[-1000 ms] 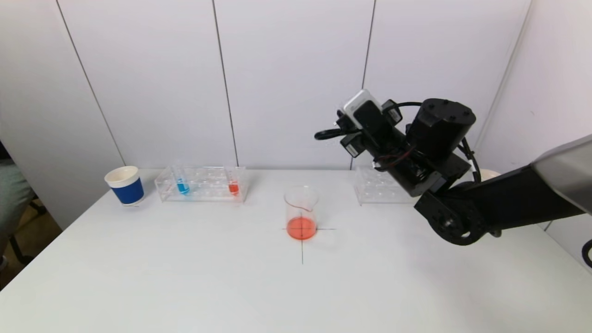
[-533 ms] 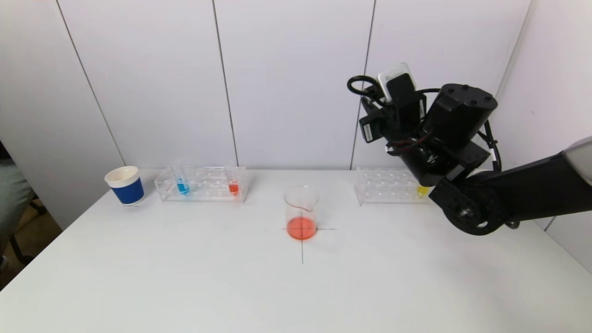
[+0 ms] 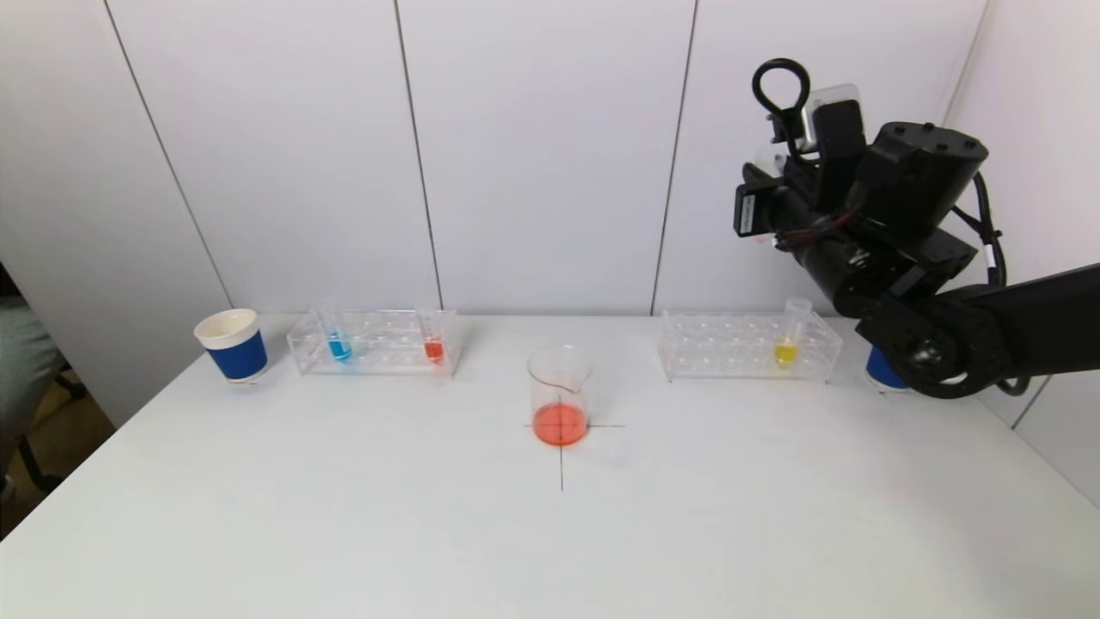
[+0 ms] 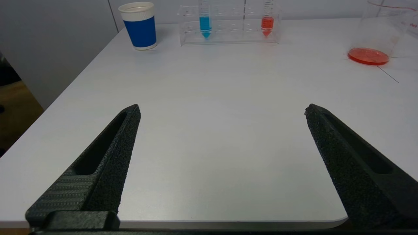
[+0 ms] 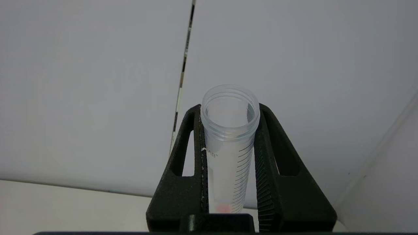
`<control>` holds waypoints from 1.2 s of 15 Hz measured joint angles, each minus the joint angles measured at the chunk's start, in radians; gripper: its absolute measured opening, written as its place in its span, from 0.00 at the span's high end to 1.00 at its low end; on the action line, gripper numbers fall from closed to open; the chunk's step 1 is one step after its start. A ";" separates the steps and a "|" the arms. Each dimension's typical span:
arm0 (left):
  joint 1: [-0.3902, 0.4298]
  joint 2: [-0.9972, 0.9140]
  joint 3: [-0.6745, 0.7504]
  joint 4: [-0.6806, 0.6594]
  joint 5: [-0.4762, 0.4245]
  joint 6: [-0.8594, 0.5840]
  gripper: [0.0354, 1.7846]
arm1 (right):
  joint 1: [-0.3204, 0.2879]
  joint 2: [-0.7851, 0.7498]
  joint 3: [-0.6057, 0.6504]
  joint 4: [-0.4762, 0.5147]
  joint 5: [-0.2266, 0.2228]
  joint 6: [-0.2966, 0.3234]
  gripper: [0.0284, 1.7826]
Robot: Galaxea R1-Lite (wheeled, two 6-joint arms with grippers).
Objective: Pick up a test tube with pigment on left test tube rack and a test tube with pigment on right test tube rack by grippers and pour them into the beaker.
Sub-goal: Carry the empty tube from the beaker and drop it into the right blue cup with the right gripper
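My R gripper [image 5: 228, 143] was clamped on a clear plastic graduated test tube [image 5: 228, 156], nearly empty w/ only a pink trace at its base; the tube sat squarely betw the two black fingers [image 5: 266, 169], mouth poking past the tips. The arm was raised high at the R side of the white table [image 3: 344, 516], above and in front of the clear R rack [image 3: 748, 348], which held one yellow-pigment tube [image 3: 786, 344].

Risks, as I judged them: residue could drip if the tube tilted over the table; the tube tip could miss a rack hole and knock the yellow tube; the smooth plastic could slip in the grip.

The glass beaker w/ orange-red liquid [image 3: 560, 395] stood at table centre, well apart from me.

My L gripper [image 4: 222, 111] hung wide open, holding nothing, low near the table's front edge. The clear L rack [image 4: 228, 23] w/ blue tube [image 4: 205, 24] and red tube [image 4: 267, 24] lay far ahead, beside a blue-and-white paper cup [image 4: 140, 26]. L pour not yet done.
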 joint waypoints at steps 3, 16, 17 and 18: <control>0.000 0.000 0.000 0.000 0.000 0.000 0.01 | -0.052 -0.043 0.009 0.110 0.008 0.114 0.75; 0.000 0.000 0.000 0.000 0.000 0.000 0.01 | -0.320 -0.075 0.052 0.179 0.070 0.240 0.75; 0.000 0.000 0.000 0.000 0.000 0.000 0.01 | -0.348 -0.072 0.052 0.180 0.081 0.246 0.75; 0.000 0.000 0.000 0.000 0.000 0.000 0.01 | -0.372 -0.068 0.052 0.182 0.090 0.248 0.75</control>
